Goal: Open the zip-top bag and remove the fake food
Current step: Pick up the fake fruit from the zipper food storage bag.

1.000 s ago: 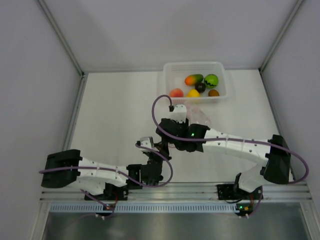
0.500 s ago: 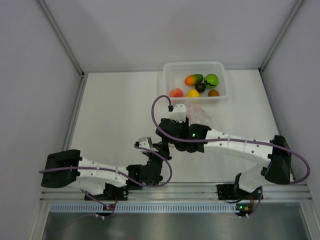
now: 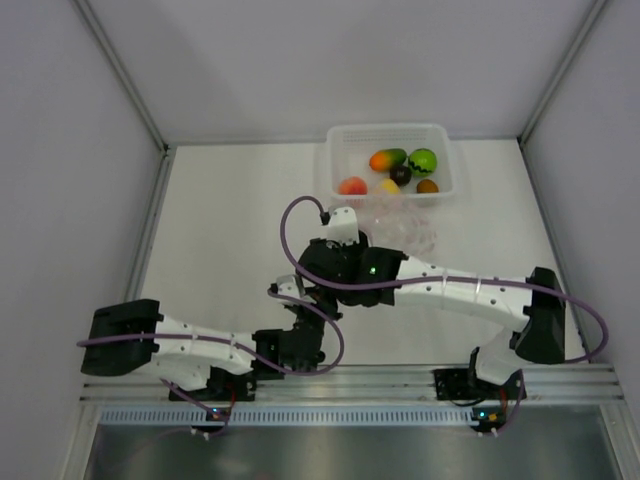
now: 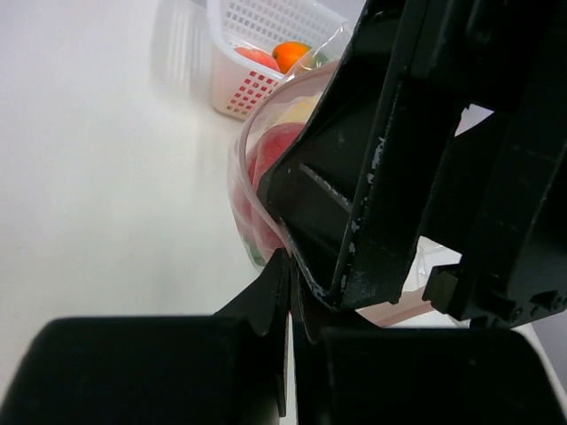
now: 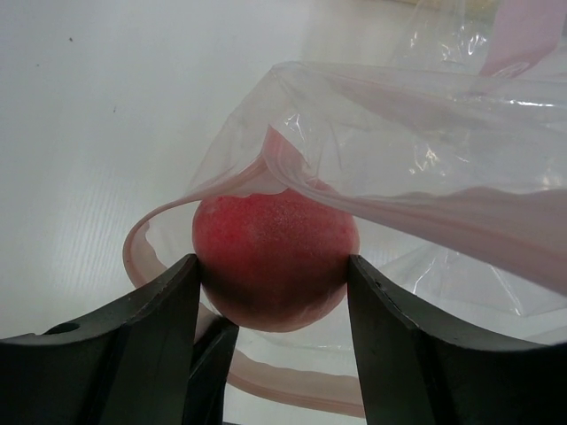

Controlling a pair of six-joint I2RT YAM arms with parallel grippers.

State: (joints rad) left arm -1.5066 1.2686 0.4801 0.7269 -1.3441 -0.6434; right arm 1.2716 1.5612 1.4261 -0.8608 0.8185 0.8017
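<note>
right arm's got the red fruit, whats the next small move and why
Probably draw the right gripper back, out of the mouth of the zip-top bag: it clamps the pink-red fruit at the open rim, and the shut left gripper appears to pin that rim.

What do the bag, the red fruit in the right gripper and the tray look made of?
Bag: thin clear plastic film, glossy, creased, pink zip strip.
Red fruit: probably hard plastic, matte, finely speckled skin.
Tray: translucent white plastic, seemingly rigid; lattice wall in the left wrist view.

Glossy, crinkly plastic zip-top bag [image 5: 416,133]; pink-red fruit [image 5: 275,257] perhaps matt, grainy.
</note>
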